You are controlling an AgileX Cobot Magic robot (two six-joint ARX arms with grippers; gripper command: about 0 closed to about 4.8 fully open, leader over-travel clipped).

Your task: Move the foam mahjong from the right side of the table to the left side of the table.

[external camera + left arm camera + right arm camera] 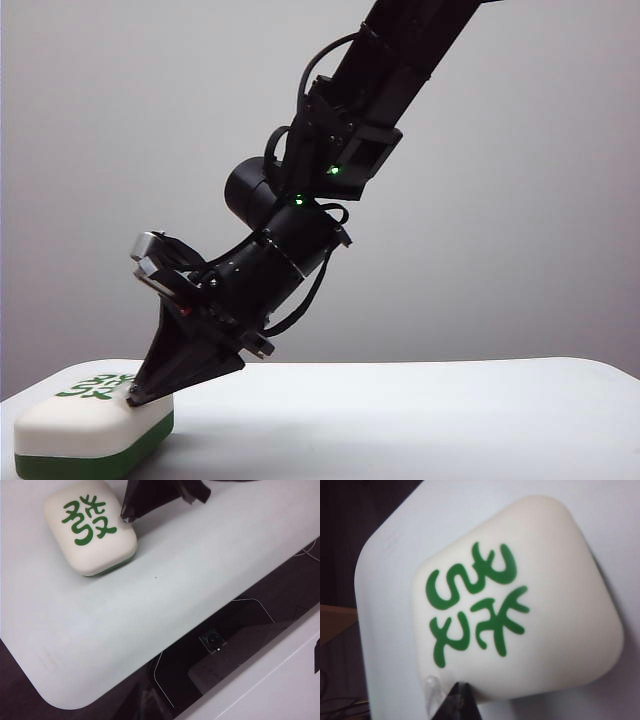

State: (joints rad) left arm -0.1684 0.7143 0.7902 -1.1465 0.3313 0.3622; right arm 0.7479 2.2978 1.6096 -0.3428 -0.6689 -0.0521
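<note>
1 arm down at the foam mahjong, at the table's left end.

The white table (450, 400) carries the foam mahjong (90, 425) flat by its left front corner, green character up, long axis running front to back. The right gripper (135, 400) touches the block's right edge, fingers pinched together, gripping nothing. The left gripper is out of view.

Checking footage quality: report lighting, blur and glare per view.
Exterior view: even light, sharp, right end effector at the foam mahjong. Left wrist view: soft shadow beside the mahjong, table glare-free. Right wrist view: slightly blurred, adequately lit.
</note>
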